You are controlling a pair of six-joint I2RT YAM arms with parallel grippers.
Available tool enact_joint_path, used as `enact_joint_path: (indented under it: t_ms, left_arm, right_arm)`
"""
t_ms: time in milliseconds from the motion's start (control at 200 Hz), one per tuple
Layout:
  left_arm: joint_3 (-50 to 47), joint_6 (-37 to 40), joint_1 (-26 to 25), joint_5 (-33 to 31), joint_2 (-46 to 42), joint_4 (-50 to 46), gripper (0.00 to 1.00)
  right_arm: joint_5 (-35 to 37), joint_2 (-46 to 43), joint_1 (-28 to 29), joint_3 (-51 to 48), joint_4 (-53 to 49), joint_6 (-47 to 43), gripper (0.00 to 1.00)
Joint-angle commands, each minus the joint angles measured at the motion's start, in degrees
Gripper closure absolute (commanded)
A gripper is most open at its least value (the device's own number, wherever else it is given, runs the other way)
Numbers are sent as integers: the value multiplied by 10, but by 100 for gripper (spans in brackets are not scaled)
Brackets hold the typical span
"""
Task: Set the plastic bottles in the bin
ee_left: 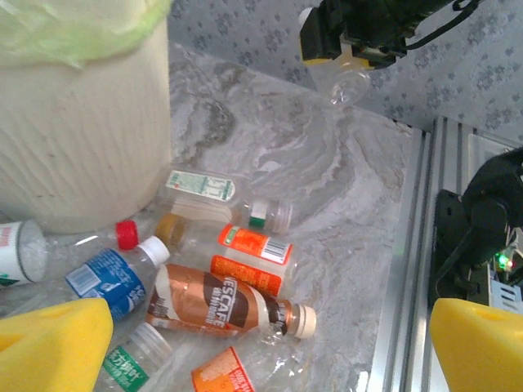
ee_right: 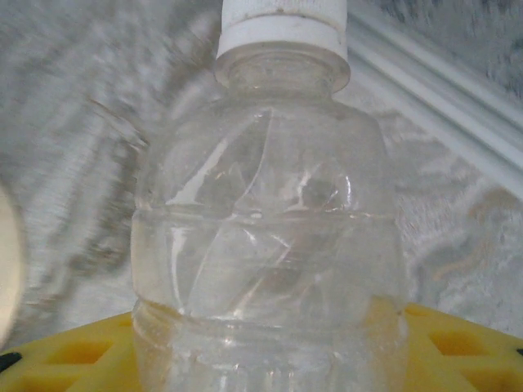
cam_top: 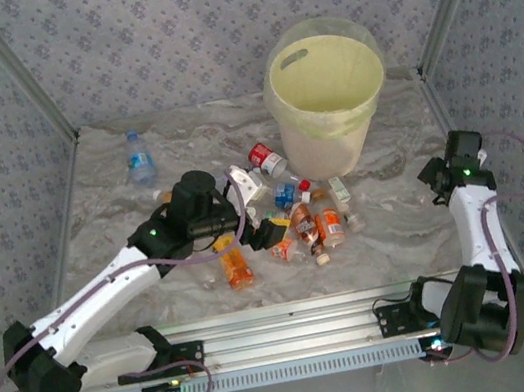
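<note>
In right gripper [ee_right: 261, 351]: clear bottle [ee_right: 261, 229] lengthwise, cap outward.

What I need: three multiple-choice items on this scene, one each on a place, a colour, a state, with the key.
1. The lone blue-labelled bottle lies: A near right corner; B far left, apart from the pile; C amid the pile.
2. Cap of the clear bottle in the right gripper: A red; B white; C green.
3. The left gripper is: A open; B shut on a bottle; C shut empty.
Key: B, alone on the table; B, white in the wrist view; A, pads wide apart.
</note>
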Motion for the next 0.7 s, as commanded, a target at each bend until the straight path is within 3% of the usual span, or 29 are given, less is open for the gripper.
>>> enact_joint_path:
  t_ms: [0,350,695]
  left_arm:
    - [14,-14,12,-12,-23,13,0]
    - [10,-16,33,-42,-53,19,0]
    - [9,-15,43,-47,-61,20,0]
  right_arm:
    - [9,-25,24,59,-40,-8,37]
    - [65,-23,163,233,-66,-55,38]
    - [89,57,295,388,-49,-140,39]
